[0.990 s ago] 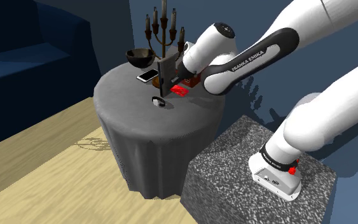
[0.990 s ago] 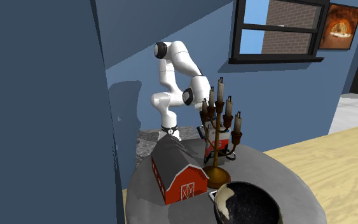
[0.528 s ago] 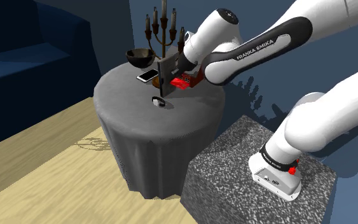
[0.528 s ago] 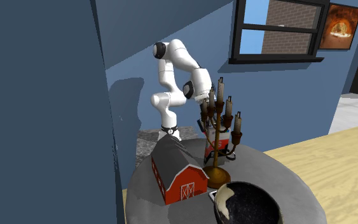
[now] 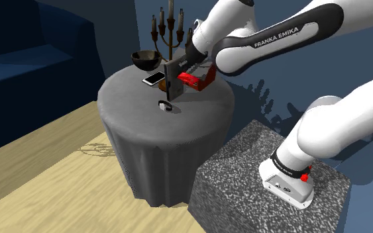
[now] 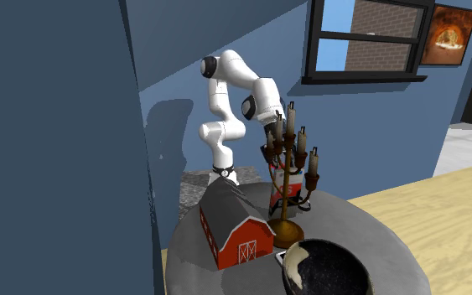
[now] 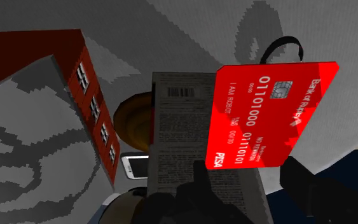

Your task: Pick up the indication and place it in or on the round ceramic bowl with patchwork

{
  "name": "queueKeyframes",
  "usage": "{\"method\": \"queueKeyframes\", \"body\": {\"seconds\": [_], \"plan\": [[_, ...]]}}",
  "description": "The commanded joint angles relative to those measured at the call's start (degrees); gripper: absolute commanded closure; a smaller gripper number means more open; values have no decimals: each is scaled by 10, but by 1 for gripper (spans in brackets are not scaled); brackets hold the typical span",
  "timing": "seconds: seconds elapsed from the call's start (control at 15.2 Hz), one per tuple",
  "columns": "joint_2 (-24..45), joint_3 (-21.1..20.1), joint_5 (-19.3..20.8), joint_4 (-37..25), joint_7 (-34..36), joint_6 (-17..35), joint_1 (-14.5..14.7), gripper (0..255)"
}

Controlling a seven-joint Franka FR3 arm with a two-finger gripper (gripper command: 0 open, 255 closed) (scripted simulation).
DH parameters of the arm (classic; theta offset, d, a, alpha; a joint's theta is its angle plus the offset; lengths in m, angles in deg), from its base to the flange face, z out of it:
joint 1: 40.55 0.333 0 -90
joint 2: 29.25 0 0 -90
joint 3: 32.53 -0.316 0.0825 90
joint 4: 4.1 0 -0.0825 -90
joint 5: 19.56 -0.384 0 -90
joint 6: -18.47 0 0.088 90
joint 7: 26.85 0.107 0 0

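My tool [image 7: 247, 168] has a red bank card [image 7: 269, 108] pinched between its two fingers [image 7: 199, 188]. There's one finger on each side edge, down near the card's lower end.

Quick headcount of the rest, biggest first:
- one round worktop [image 5: 145, 139] draped in grey cloth
- one red barn model [image 6: 236, 228] with a grey roof
- one brown candelabra [image 6: 288, 228], five candles on it by my count
- one tall box [image 5: 173, 74] standing upright, with small print and a barcode on the side facing my wrist camera
- one dark bowl [image 6: 326, 268] with pale patches inside
- one phone [image 5: 154, 79] lying flat
- the one card
- one little black loop [image 5: 165, 105] lying on the cloth by itself, nearer the front edge in the shoulder view

Back to the tool: it's only as far open as the card is wide, and the card is the only thing it touches. In the shoulder view the card hangs above the worktop, off the cloth, just beside the box on that view's right. The bowl sits towards that view's left, past the phone and the candelabra, well apart from the card. In the wrist view the card's printed face with chip and numbers is turned towards the camera, with the box right behind it.
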Motion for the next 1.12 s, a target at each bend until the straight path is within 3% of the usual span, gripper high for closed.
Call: {"method": "queueKeyframes", "body": {"seconds": [0.0,0.2,1.06], "plan": [[-8,3,-1,-9,-3,-18,1,255],[-17,5,-3,-22,-4,-39,3,255],[264,35,21,-316,-55,-54,-33,255]]}}
